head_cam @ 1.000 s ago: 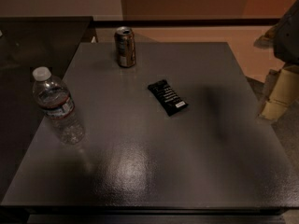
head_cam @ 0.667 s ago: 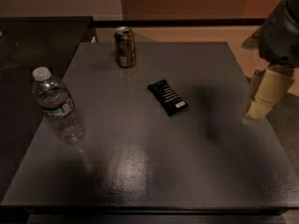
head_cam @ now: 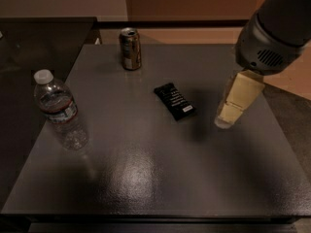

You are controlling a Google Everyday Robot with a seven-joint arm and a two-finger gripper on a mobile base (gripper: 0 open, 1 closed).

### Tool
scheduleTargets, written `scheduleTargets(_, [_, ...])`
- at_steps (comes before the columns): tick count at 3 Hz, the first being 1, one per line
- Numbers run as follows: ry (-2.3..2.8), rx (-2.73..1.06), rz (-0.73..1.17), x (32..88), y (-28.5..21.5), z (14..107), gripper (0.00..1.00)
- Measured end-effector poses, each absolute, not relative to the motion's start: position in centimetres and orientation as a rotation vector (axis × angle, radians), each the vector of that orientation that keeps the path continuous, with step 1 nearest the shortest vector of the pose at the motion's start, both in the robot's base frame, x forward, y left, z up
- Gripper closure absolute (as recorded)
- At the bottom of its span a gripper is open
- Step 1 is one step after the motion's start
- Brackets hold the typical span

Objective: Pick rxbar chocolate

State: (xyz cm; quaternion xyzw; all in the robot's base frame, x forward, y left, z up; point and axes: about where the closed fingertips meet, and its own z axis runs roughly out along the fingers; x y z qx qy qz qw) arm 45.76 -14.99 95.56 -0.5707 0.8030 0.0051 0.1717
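The rxbar chocolate (head_cam: 175,101) is a flat black bar with white text lying near the middle of the dark grey table (head_cam: 146,178), angled from upper left to lower right. My gripper (head_cam: 232,107) hangs from the grey arm at the upper right. Its cream-coloured fingers point down above the table, a little to the right of the bar and apart from it. It holds nothing.
A brown-gold drink can (head_cam: 130,49) stands at the table's far edge. A clear water bottle (head_cam: 60,111) stands near the left edge. A dark counter (head_cam: 34,42) lies to the left, and floor shows to the right of the table.
My arm and gripper have moved in from the right edge of the view leftward over the table, toward the bar. The bar, can and bottle have not moved.
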Motion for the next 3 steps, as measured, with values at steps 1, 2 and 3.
scheduleTargets(1, [2.366, -1.463, 0.004, 47.6, -13.1, 93.9, 0.00])
scheduleTargets(2, [2.464, -1.299, -0.007, 49.6, -12.1, 92.5, 0.00])
scheduleTargets(3, [2.565, -1.138, -0.004, 51.3, -11.1, 91.1, 0.00])
